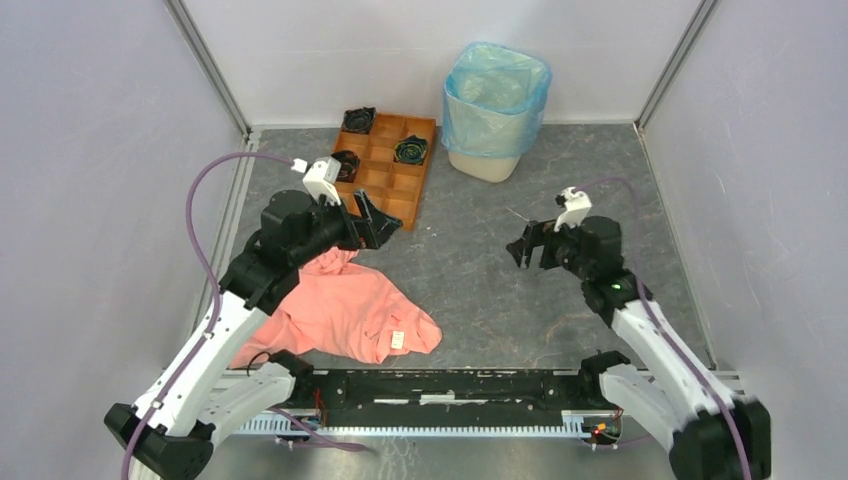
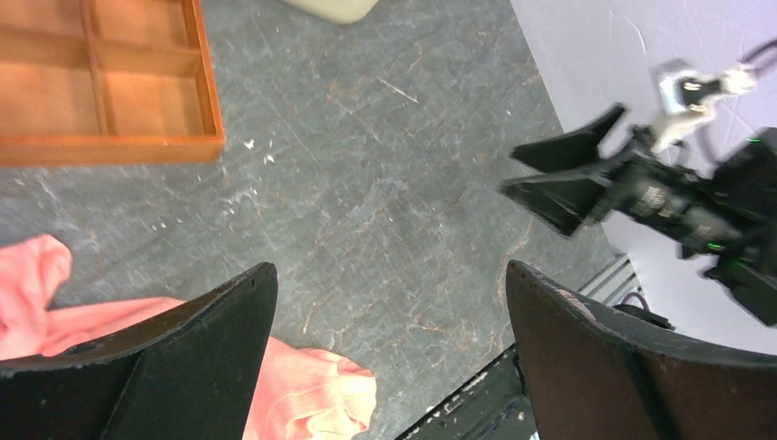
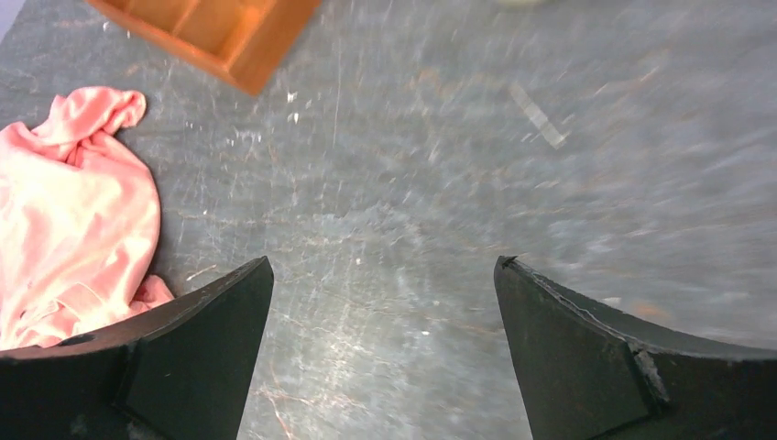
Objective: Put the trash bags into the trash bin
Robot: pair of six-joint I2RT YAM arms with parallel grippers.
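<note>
The cream trash bin [image 1: 487, 163] stands at the back of the table. The light-blue trash bag [image 1: 497, 97] lines it, draped over its rim and down its sides. My left gripper [image 1: 383, 222] is open and empty, in front of the orange-brown tray and far left of the bin. In the left wrist view its jaws [image 2: 389, 275] stand wide apart over bare table, and a sliver of the bin's base [image 2: 334, 9] shows at the top edge. My right gripper [image 1: 520, 246] is open and empty, well in front of the bin. Its jaws [image 3: 385, 266] stand wide over bare table.
An orange-brown compartmented tray [image 1: 392, 182] with dark items sits left of the bin. A salmon-pink garment [image 1: 345, 310] lies at the front left, under the left arm. The right arm [image 2: 678, 197] shows in the left wrist view. Walls close in the left, back and right.
</note>
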